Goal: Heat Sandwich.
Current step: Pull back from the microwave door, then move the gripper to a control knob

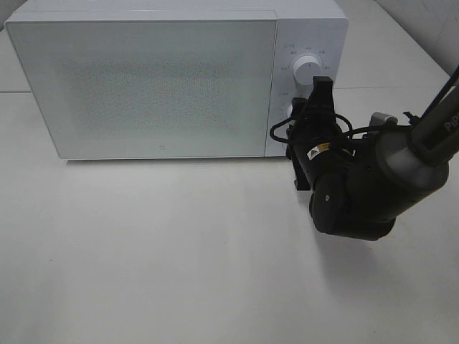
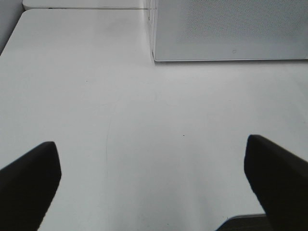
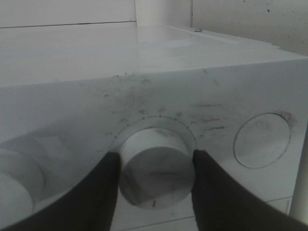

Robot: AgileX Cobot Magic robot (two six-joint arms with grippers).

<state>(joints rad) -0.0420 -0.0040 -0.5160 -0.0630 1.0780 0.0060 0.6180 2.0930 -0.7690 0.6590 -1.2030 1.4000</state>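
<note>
A: At the control panel just ahead of the right pincer [image 3: 155, 161], what is going on?

B: The right pincer is standing about half open, its two dark fingers [image 3: 96, 192] pressing against opposite sides of the round white dial [image 3: 156, 175]. It is gripping that dial and nothing else. I am judging the step in hand to be setting the heating, the loading being done.

A: Where is the sandwich lying?

B: It is not showing in any view. The door [image 1: 143, 86] of the microwave [image 1: 308, 25], to the left of the right pincer, is sitting fully closed and frosted, so I am only presuming the sandwich is inside.

A: What is the next move calling for?

B: A firm twist of the wrist about the dial's axis, without the pads slipping on the smooth plastic. A second dial [image 1: 307, 68] is sitting just outside the left finger and should not be touched.

A: And the left pincer [image 2: 149, 144]?

B: It is gaping wide, holding nothing, hovering over the worktop [image 1: 179, 251] with the microwave's corner well ahead of it.

A: Surface and room?

B: The worktop is showing white and matte, with faint scuffs below the left pincer. A pale speckled wall [image 3: 250, 19] is rising behind the microwave.
</note>
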